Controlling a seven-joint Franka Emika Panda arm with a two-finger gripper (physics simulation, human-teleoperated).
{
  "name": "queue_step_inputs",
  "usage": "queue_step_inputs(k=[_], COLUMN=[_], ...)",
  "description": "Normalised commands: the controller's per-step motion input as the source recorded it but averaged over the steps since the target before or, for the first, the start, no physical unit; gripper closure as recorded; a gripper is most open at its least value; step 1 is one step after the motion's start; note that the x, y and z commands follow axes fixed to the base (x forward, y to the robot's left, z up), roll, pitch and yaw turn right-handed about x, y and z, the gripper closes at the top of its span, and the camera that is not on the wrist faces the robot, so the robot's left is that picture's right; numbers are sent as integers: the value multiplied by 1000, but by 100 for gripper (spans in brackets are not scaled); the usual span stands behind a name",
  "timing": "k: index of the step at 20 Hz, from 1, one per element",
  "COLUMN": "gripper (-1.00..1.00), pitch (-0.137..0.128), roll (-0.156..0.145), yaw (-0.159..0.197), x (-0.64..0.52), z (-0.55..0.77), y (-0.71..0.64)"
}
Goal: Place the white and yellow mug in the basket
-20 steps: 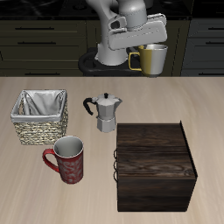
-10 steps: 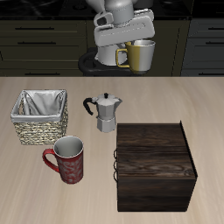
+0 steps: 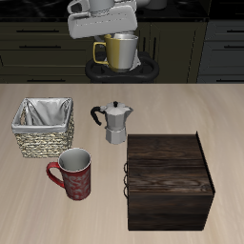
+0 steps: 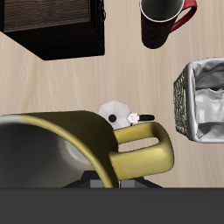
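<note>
Gripper (image 3: 116, 38): clenched on the cream-white mug with yellow handle (image 3: 118, 51), held high above the tabletop (image 3: 57, 214). Grey metal moka pot (image 3: 114, 123): below the mug; square woven wicker basket (image 3: 43, 128) stands beside the pot.

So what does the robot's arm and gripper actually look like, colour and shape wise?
In the exterior view, the gripper is a wide, boxy, light-grey block. Above it, the arm's last links are rounded and glossy white to pale grey. The base behind the table is a dark round disc. No cables or markings show, and the fingers themselves can't be made out clearly.
</note>
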Motion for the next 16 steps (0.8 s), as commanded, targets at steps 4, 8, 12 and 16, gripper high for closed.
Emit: queue_step_inputs(k=[4, 8, 12, 16], gripper=[100, 100, 100, 100], pitch=[-5, -45, 47, 74], roll=[29, 162, 44, -36], yaw=[-34, 5, -18, -47], x=[109, 95, 198, 312], z=[145, 107, -81, 58], y=[-519, -556, -512, -914])
